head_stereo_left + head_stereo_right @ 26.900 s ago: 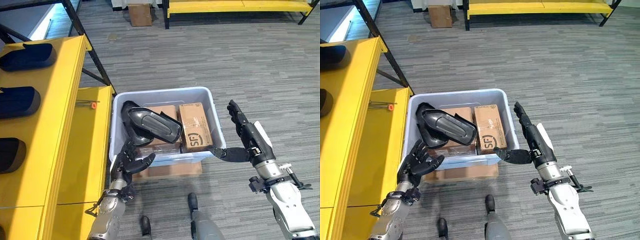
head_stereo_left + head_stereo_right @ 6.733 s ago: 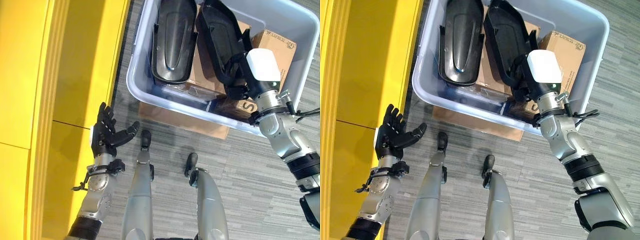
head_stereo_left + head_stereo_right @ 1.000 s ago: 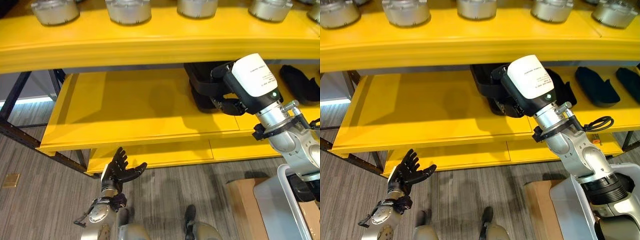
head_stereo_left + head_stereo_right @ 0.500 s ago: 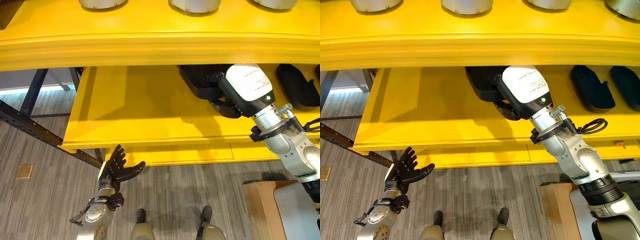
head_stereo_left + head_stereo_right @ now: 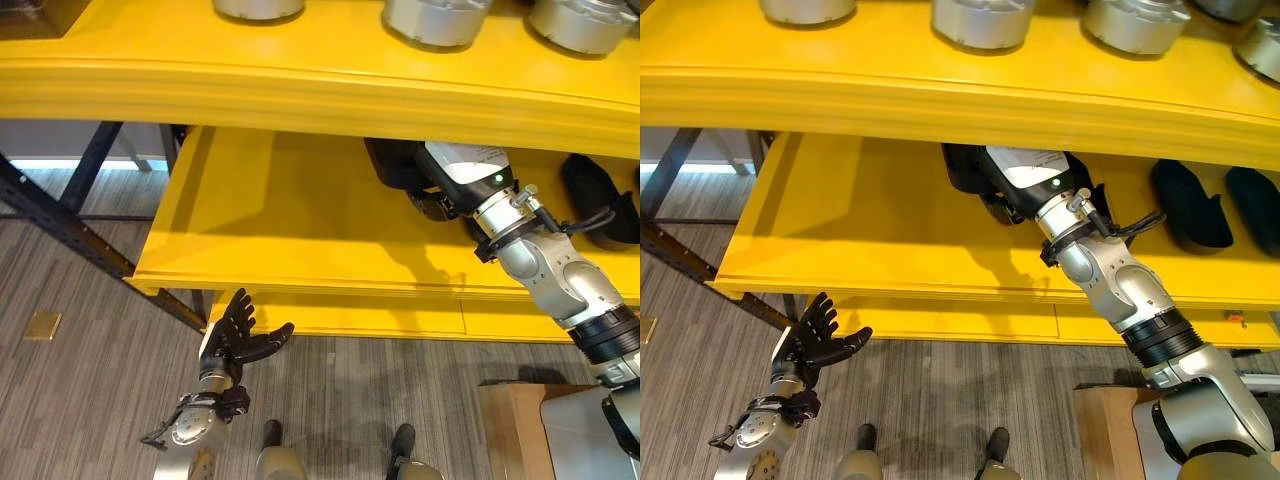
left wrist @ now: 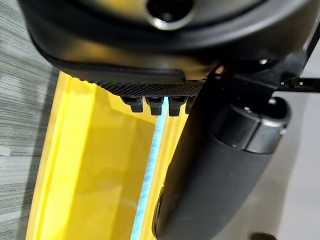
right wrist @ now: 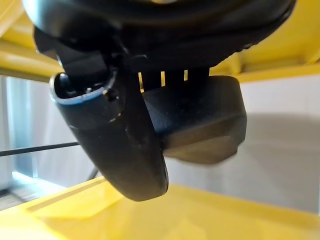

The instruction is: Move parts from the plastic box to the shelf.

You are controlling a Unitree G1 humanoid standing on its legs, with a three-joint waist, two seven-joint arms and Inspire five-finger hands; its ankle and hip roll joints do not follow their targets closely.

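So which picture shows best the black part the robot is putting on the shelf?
The right wrist view: the black part sits close up past the right hand, above the yellow shelf. In both eye views it is mostly hidden, tucked under the upper shelf behind that hand. The left wrist view faces elsewhere.

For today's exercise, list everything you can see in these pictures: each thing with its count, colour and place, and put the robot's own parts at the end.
shelf: one, yellow, with an upper, a middle and a lower deck, ahead of the robot.
metal cylinders: at least four, silver, in a row on the upper deck.
black part: one, on the middle deck, at the right hand.
other black parts: three, on the middle deck, further right.
cardboard: one brown piece, on the floor, lower right.
floor: grey carpet.
right hand: dark, under the upper deck, at the black part; grip hidden.
left hand: dark, open, held low before the shelf, holding nothing.
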